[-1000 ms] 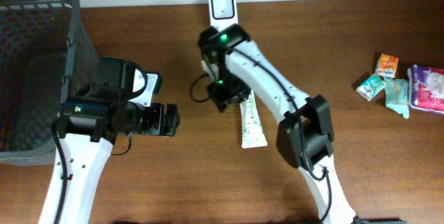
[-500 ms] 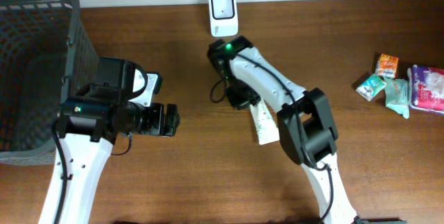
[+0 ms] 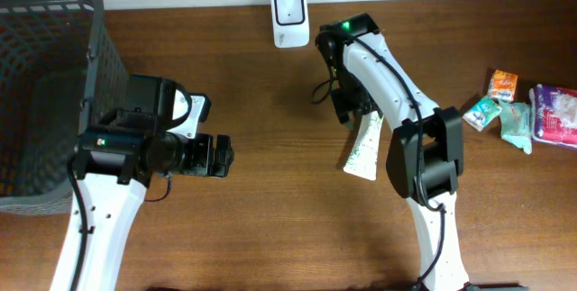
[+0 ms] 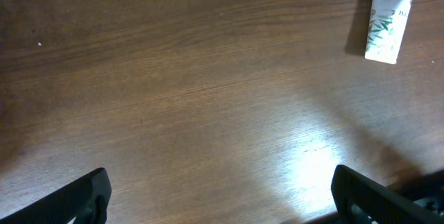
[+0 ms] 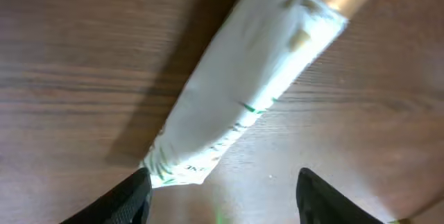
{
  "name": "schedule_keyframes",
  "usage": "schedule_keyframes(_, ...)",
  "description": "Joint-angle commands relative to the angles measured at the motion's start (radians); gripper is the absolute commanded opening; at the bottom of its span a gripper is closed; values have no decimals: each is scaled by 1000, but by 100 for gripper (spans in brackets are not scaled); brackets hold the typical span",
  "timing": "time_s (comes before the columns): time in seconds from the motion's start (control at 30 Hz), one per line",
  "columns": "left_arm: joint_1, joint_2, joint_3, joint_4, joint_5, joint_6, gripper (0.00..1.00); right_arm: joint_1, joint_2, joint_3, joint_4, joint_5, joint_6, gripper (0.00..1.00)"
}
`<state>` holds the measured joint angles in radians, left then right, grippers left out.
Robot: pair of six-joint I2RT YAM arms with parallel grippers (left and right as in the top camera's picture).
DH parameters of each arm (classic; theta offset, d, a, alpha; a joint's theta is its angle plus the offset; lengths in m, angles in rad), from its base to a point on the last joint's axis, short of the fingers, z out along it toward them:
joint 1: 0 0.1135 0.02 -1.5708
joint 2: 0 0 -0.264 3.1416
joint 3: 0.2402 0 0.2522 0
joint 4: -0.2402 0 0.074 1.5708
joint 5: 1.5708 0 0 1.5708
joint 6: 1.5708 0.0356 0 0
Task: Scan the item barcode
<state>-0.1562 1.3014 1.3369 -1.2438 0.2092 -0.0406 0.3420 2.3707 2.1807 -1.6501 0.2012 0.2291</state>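
White tube (image 3: 362, 147) is held up off the surface (image 3: 270, 228), long axis running one o'clock to seven. My right tool (image 5: 225, 200) hangs right over it, jaws partly apart, seemingly gripping it. The left tool (image 4: 222, 200) gapes empty, well off.

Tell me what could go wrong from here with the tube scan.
1. The right hand holds the tube slanted above the table, with only one end between the fingers. A grip there may slip or let the tube swing.
2. No barcode shows on the tube in any view, so it may reach the scanner facing the wrong way.
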Motion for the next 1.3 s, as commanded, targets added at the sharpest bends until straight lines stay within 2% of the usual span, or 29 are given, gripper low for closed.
schedule_keyframes(0.0,-3,-5,2,2,3,23,99,-100,-29,19,-6,-84,61,64)
schedule_keyframes(0.07,-3,-5,2,2,3,23,99,-167,-89,19,-11,-116,61,65)
schedule_keyframes(0.13,-3,-5,2,2,3,23,99,-224,-169,19,-29,-123,60,69)
schedule_keyframes(0.17,-3,-5,2,2,3,23,99,-275,-235,19,-39,-145,49,77)
schedule_keyframes(0.2,-3,-5,2,2,3,23,99,-302,-261,19,-40,-184,10,80)
schedule_keyframes(0.23,-3,-5,2,2,3,23,99,-339,-278,19,-41,-288,-78,89)
schedule_keyframes(0.27,-3,-5,2,2,3,23,99,-359,-277,16,-39,-385,-159,91)
schedule_keyframes(0.3,-3,-5,2,2,3,23,99,-384,-275,-29,0,-514,-232,99)
schedule_keyframes(0.43,-3,-5,2,2,3,23,99,-389,-274,-305,220,-571,-235,99)
schedule_keyframes(0.5,-3,-5,2,2,3,23,99,-394,-274,-444,357,-572,-159,99)
schedule_keyframes(0.6,-3,-5,2,2,3,23,99,-396,-274,-622,536,-623,-143,99)
schedule_keyframes(0.7,-3,-5,2,2,3,23,99,-394,-272,-777,718,-744,-146,99)
schedule_keyframes(0.73,-3,-5,2,2,3,23,99,-394,-272,-815,758,-744,-146,97)
schedule_keyframes(0.77,-3,-5,2,2,3,23,99,-394,-272,-834,776,-743,-146,70)
schedule_keyframes(0.83,-3,-5,2,2,3,23,99,-394,-272,-835,776,-744,-146,41)
schedule_keyframes(0.87,-3,-5,2,2,3,23,99,-394,-272,-835,776,-744,-146,39)
schedule_keyframes(0.9,-3,-5,2,2,3,23,99,-394,-272,-835,777,-743,-146,31)
schedule_keyframes(0.93,-3,-5,2,2,3,23,99,-394,-272,-835,777,-743,-146,13)
schedule_keyframes(0.97,-3,-5,2,2,3,23,99,-394,-272,-834,775,-743,-146,4)
schedule_keyframes(1.03,-3,-5,2,2,3,23,99,-394,-282,-800,748,-735,-146,4)
schedule_keyframes(1.1,-3,-5,2,2,3,23,99,-392,-314,-694,613,-613,-143,4)
schedule_keyframes(1.13,-3,-5,2,2,3,23,99,-381,-324,-628,526,-469,-100,4)
schedule_keyframes(1.17,-3,-5,2,2,3,23,99,-356,-327,-555,415,-224,5,4)
schedule_keyframes(1.2,-3,-5,2,2,3,23,99,-327,-327,-538,361,-70,84,4)
schedule_keyframes(1.23,-3,-5,2,2,3,23,99,-289,-322,-547,316,69,181,4)
schedule_keyframes(1.27,-3,-5,2,2,3,23,99,-268,-320,-561,315,114,208,4)
